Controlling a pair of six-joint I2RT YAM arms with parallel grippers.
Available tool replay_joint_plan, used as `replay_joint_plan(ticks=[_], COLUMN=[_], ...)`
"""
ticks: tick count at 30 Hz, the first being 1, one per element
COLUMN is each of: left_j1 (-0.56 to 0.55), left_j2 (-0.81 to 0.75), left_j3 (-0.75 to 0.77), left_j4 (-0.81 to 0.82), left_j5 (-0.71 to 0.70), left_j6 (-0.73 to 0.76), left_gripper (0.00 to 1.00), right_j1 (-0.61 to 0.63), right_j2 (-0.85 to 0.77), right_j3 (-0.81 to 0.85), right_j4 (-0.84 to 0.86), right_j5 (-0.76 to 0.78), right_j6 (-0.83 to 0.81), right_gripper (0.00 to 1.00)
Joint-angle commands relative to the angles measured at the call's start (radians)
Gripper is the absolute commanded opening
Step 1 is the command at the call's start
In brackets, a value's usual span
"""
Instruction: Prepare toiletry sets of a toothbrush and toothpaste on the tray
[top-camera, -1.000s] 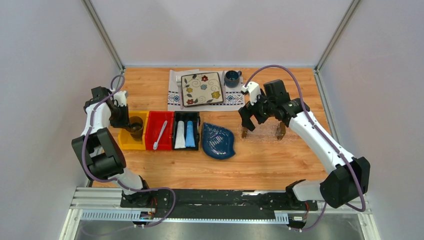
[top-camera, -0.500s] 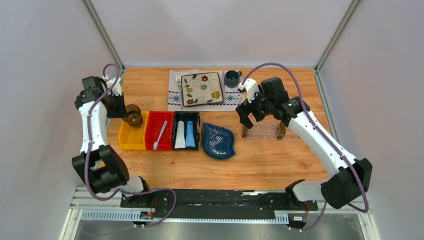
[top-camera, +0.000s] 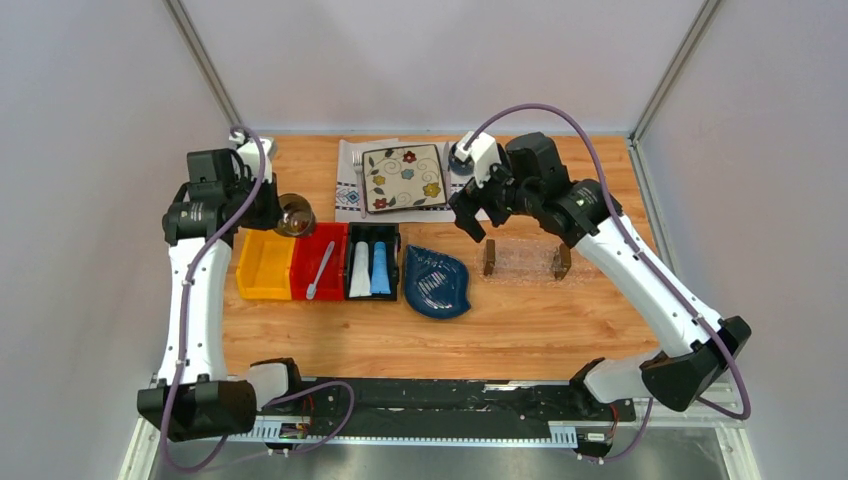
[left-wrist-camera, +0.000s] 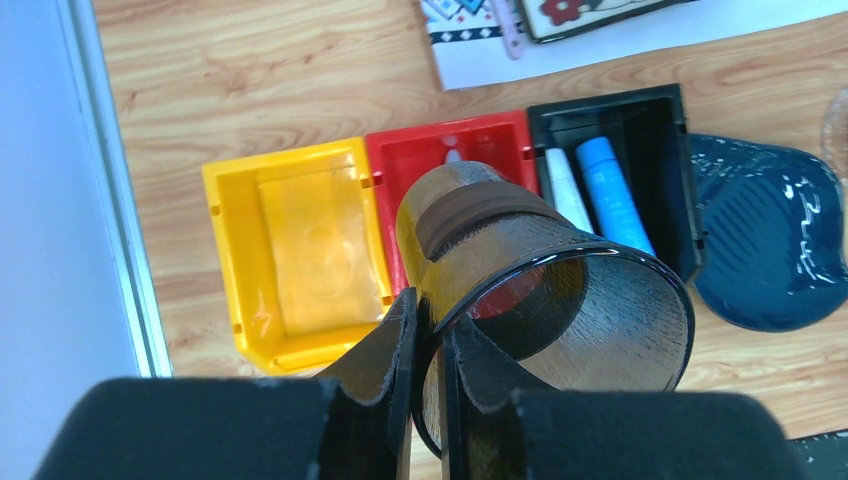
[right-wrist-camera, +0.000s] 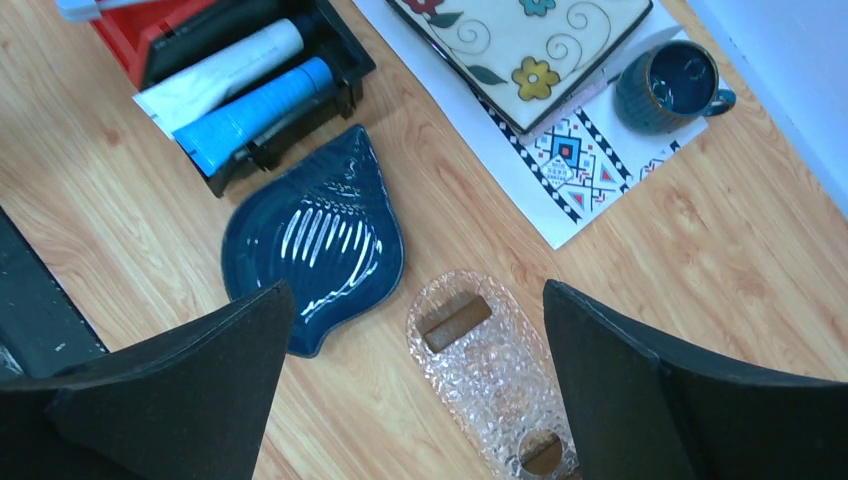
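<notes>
Firmly left pincer (left-wrist-camera: 430, 322) pinches brown cup (left-wrist-camera: 480, 215); right pincer (right-wrist-camera: 418, 300) gapes.

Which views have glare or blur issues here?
Left wrist: left gripper's fingers soft, sheen on the yellow bin floor. Right wrist: glare streaks on the blue leaf-shaped dish, right gripper's fingers underexposed. Top external: even, sharp; clear tray barely visible against wood.

So you've got three bins in a row on the left: left bin (top-camera: 264, 268), middle bin (top-camera: 330, 240) with the toothbrush (top-camera: 320, 270) in it, right bin (top-camera: 371, 232) with both toothpaste tubes (top-camera: 360, 272) side by side. Right of those is the dish (top-camera: 437, 282), then the tray (top-camera: 523, 262) further right. Behind them a mat (top-camera: 350, 190) carries a plate (top-camera: 403, 178), with a mug (right-wrist-camera: 672, 86) just right of it.
</notes>
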Motion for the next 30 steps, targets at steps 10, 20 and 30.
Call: replay_joint_plan(ticks=[10, 20, 30], left_j1=[-0.279, -0.423, -0.499], left_j2=[-0.075, -0.035, -0.037], left_j3=[0.07, 0.06, 0.011], left_j4=[0.107, 0.225, 0.363], left_j5=[-0.235, -0.367, -0.457], left_j6=[-0.157, -0.21, -0.259], left_gripper=[0.0, 0.0, 0.0], right_j1=[0.083, 0.18, 0.243], right_j2=[0.152, 0.25, 0.371], right_j3=[0.27, 0.369, 0.477], right_j4=[0.039, 0.172, 0.212], right_j5=[-0.008, 0.021, 0.133], right_j6=[0.204, 0.341, 0.376], right_gripper=[0.97, 0.94, 0.86])
